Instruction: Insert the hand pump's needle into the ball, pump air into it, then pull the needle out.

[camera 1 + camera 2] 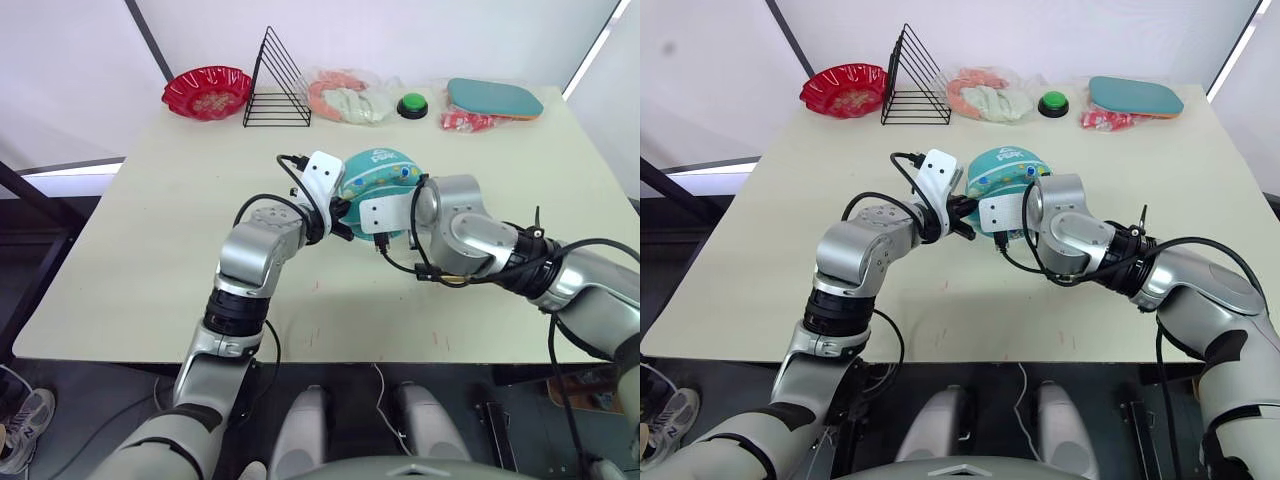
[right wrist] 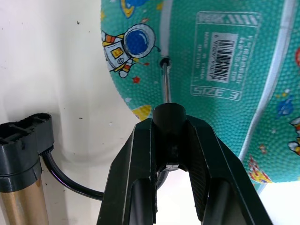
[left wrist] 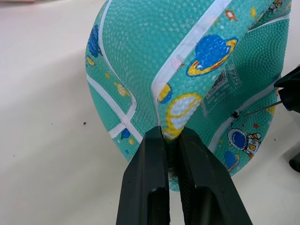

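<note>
Both hands meet at mid-bench (image 1: 150, 230) around the ball (image 3: 154, 61). Left hand (image 3: 171, 140) pinches a fold of its soft skin between nearly closed fingers. Right hand (image 2: 169, 136) clamps the needle (image 2: 166, 86) fitting, tip at the valve hole; the hand pump (image 2: 21, 187) lies just beside.

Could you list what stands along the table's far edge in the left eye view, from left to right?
Red bowl → black wire rack → bagged pink and white items → green button → teal paddle.
</note>
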